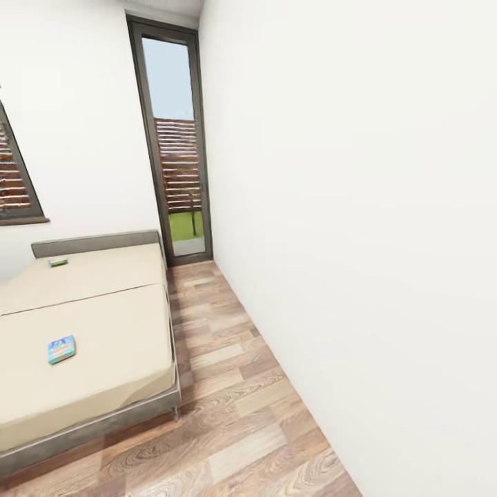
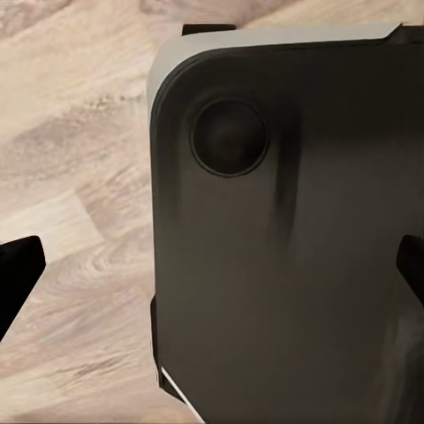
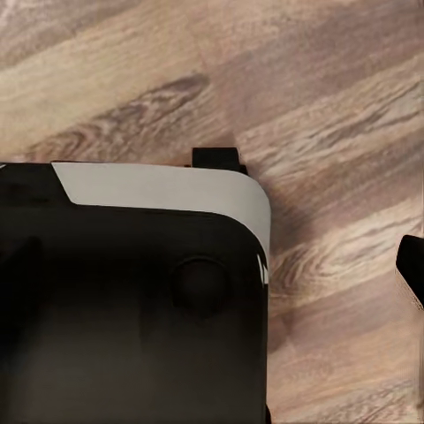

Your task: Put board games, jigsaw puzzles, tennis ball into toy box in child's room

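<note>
In the head view, two board games lie on the beige bed (image 1: 117, 324). A small blue one (image 1: 61, 349) sits near the bed's front part, and a green one (image 1: 58, 261) lies far back by the headboard. The table, the toy box, the jigsaw puzzles and the tennis ball are out of view. My left gripper (image 2: 215, 269) hangs open over my dark base (image 2: 283, 230) and the wood floor, with its black fingertips (image 2: 18, 274) far apart and nothing between them. My right gripper (image 3: 212, 265) also hangs over the base, with one fingertip (image 3: 412, 265) out at the frame's edge, holding nothing.
A strip of wood-plank floor (image 1: 228, 386) runs between the bed's right side and a white wall (image 1: 359, 241). It leads to a tall, narrow glass door (image 1: 176, 152) at the far end. A window (image 1: 14, 179) is on the left wall above the bed.
</note>
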